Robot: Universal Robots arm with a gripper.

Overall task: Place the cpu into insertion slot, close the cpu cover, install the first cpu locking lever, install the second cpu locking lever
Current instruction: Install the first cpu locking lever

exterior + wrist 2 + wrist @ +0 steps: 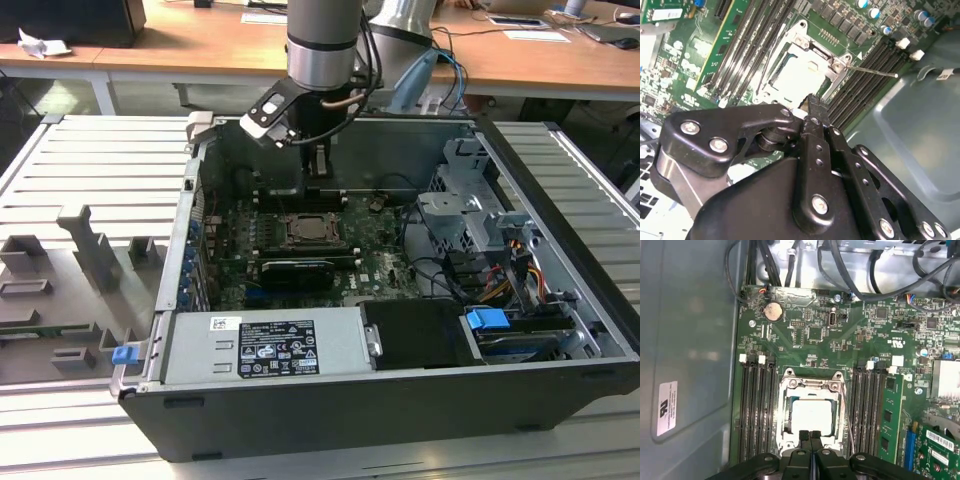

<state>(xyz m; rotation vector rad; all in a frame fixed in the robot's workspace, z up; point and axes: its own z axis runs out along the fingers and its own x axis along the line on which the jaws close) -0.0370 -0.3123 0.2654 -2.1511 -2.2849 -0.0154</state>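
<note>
Gripper (pixel 810 435) pinched together, just beside cpu (pixel 812 415), framed by cpu cover (pixel 810 386)

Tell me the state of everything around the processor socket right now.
chip: seated in the socket, top showing
cover: down flat around the chip
lever: swung out from the socket, looks unlatched
gripper: shut, holding nothing, tips at the cover's edge
computer case: side open
</note>
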